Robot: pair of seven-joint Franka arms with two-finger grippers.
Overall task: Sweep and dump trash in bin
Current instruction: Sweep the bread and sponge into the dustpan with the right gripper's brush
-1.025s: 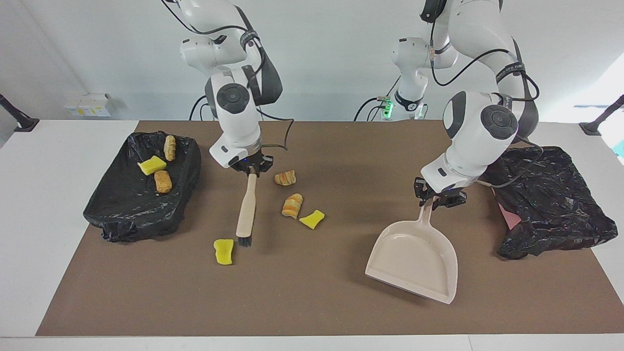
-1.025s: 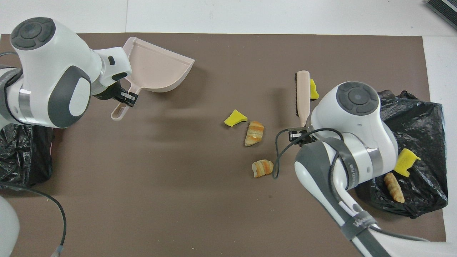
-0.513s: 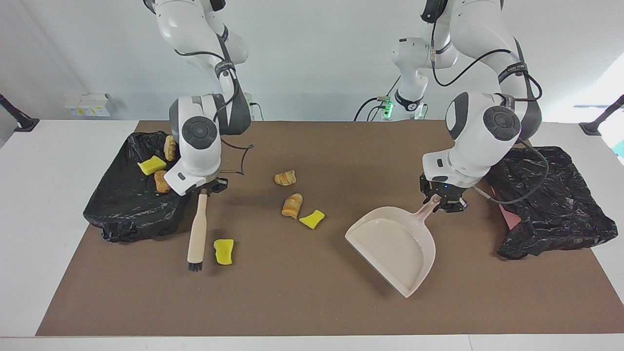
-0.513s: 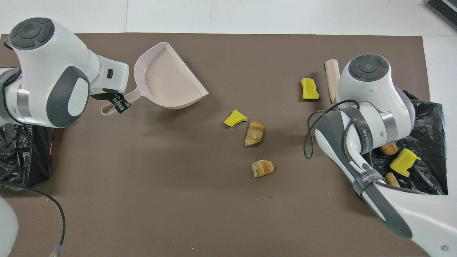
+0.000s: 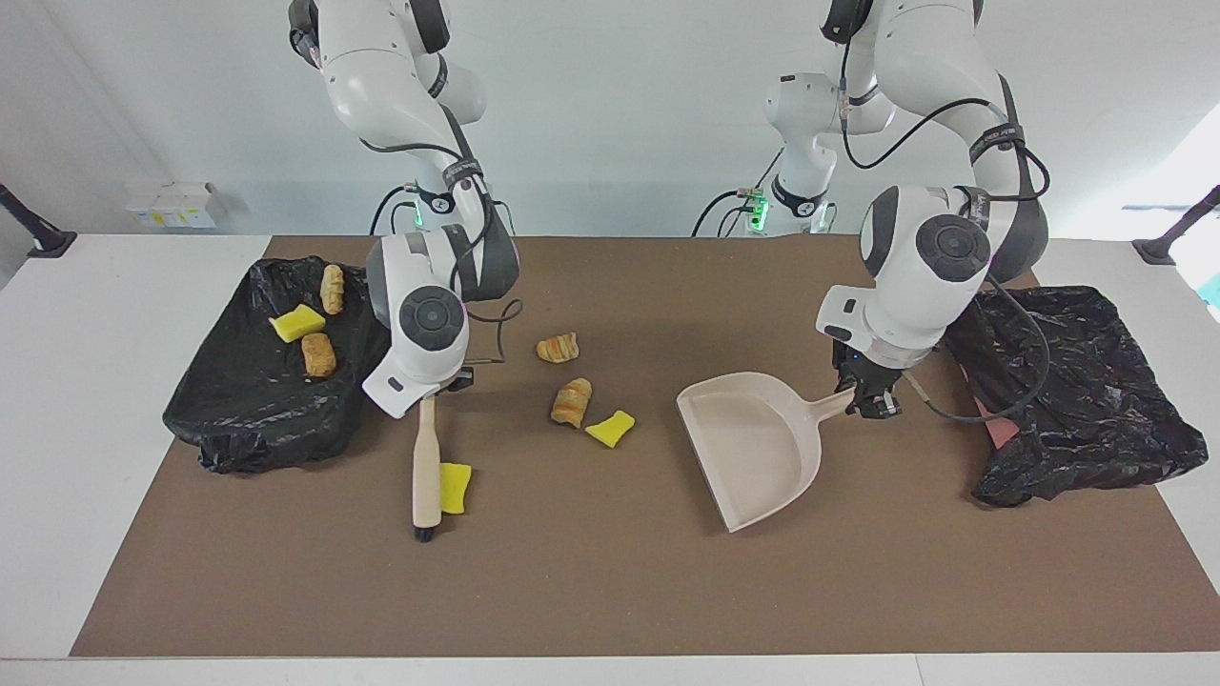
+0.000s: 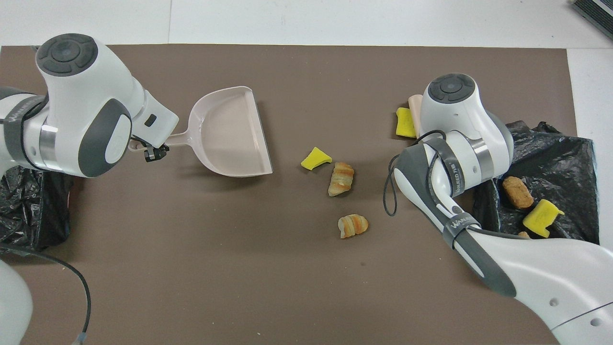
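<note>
Both arms have swung: the right tool, clamped on the beige brush, now presses it against a yellow sponge bit; the left tool grips the smooth dustpan, empty. A crinkled black bin bag holds three pieces; three more lie between brush and pan.
</note>
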